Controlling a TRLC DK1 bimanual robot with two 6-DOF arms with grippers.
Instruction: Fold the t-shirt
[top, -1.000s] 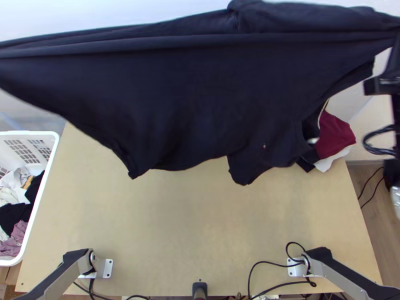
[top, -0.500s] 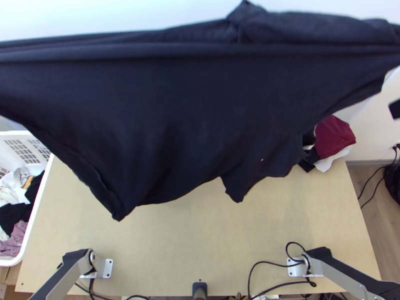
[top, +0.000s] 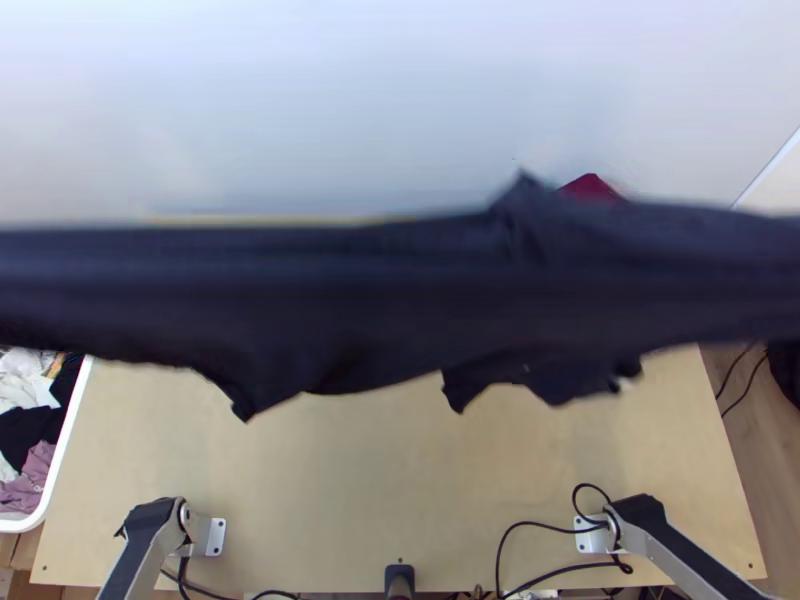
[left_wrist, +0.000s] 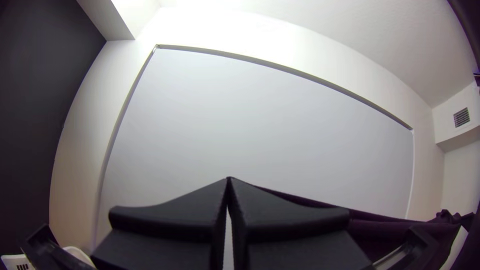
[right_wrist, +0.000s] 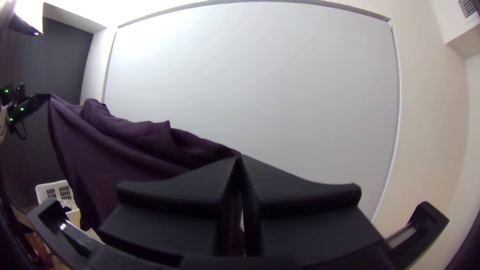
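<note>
Shirt (top: 350, 310) stretched above tabletop (top: 400, 470)
Left tool (left_wrist: 228, 180) and right tool (right_wrist: 239, 158) clench it; it partly blocks red cloth (top: 592, 187); bin (top: 66, 440) beside tabletop.

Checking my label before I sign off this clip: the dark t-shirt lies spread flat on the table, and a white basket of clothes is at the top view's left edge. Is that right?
Not quite: the dark t-shirt isn't lying flat on the table; the right wrist view shows it held up, stretched between the left gripper and right gripper.
</note>
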